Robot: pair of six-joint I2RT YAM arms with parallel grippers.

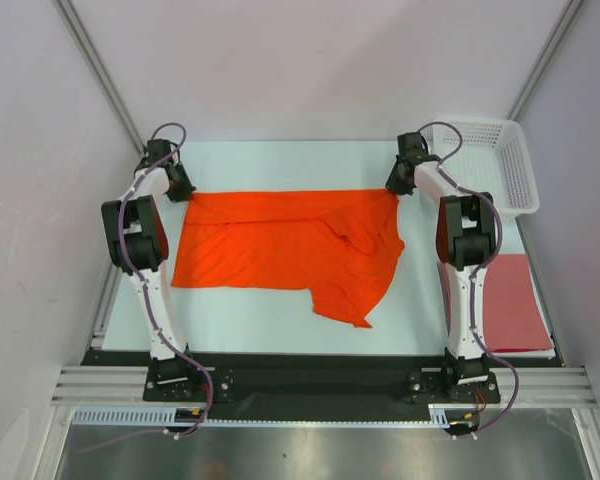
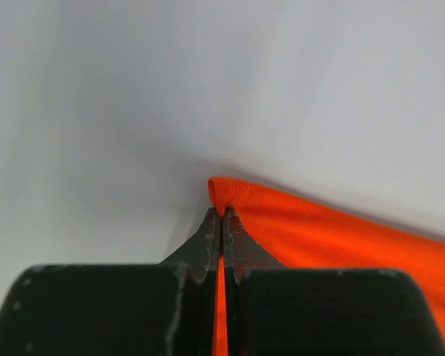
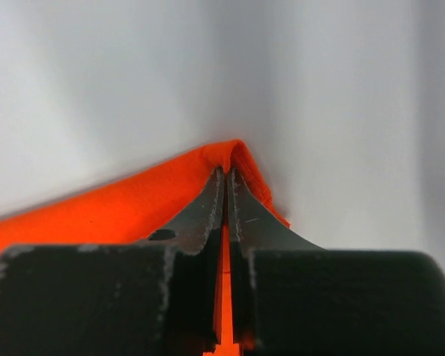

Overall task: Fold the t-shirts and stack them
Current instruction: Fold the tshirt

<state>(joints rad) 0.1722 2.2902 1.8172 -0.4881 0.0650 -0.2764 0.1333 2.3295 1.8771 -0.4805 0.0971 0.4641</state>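
The bright orange t-shirt (image 1: 280,245) lies spread across the middle of the table, one part hanging toward the near edge. My left gripper (image 1: 187,193) is shut on its far left corner; in the left wrist view (image 2: 222,211) orange cloth (image 2: 319,230) is pinched between the closed fingers. My right gripper (image 1: 397,190) is shut on its far right corner, seen in the right wrist view (image 3: 227,172) with orange cloth (image 3: 119,211) between the fingers. The dull brick-red t-shirt (image 1: 515,300) lies flat at the right edge, partly behind the right arm.
A white plastic lattice basket (image 1: 495,160) stands at the back right corner. Grey walls close in on three sides. The black rail (image 1: 300,365) with both arm bases runs along the near edge.
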